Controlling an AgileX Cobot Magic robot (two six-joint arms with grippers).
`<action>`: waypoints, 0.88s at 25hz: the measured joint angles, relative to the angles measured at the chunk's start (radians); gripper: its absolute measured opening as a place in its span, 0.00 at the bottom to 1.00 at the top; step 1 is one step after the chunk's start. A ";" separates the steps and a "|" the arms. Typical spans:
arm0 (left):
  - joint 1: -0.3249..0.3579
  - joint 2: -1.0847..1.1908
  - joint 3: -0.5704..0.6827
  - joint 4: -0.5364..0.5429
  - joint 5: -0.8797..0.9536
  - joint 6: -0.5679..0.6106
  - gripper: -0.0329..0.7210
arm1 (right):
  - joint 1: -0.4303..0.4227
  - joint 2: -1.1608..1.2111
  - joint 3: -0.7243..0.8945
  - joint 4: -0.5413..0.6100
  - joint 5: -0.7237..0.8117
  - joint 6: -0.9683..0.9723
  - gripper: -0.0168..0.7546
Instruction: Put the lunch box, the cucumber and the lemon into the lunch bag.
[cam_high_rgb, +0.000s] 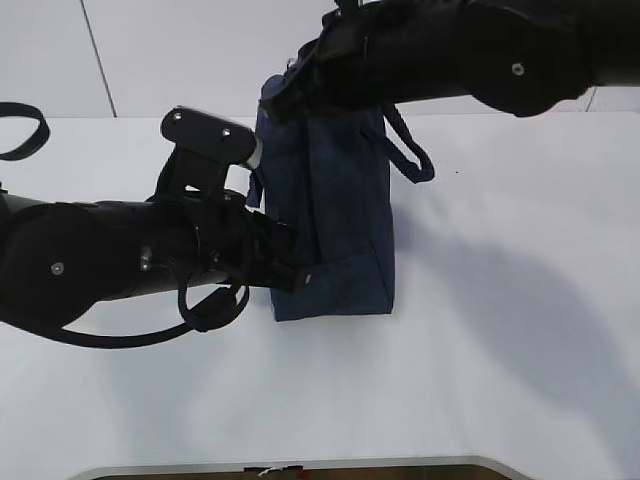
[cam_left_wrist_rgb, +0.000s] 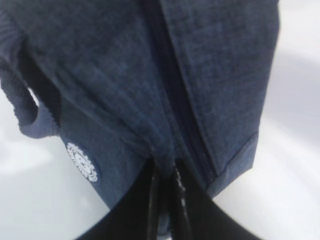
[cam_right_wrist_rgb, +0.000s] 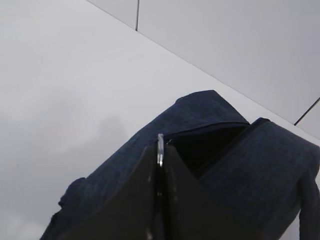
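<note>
Exterior view shows you the lunch bag standing on the white table, between the two arms. Your left gripper reaches the bag's lower left corner, and your right gripper is at the top left corner, near one loop handle.

On the left wrist view, the fingers are together and pinch the navy fabric beside the dark strip on the bag's front; the round white logo sits to the left.

On the right wrist view, the right fingers are together on a thin silver ring pull, and the bag mouth beside it stands a little open and dark.
</note>
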 joint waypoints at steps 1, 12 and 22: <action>0.000 0.000 0.000 0.000 0.000 0.000 0.04 | 0.000 0.007 -0.007 -0.001 -0.002 0.000 0.03; 0.000 0.000 0.000 0.000 -0.009 0.000 0.04 | 0.000 -0.032 -0.020 -0.005 0.092 0.002 0.03; 0.000 0.003 0.000 -0.006 -0.028 0.000 0.04 | -0.001 -0.066 -0.022 -0.005 0.146 0.002 0.03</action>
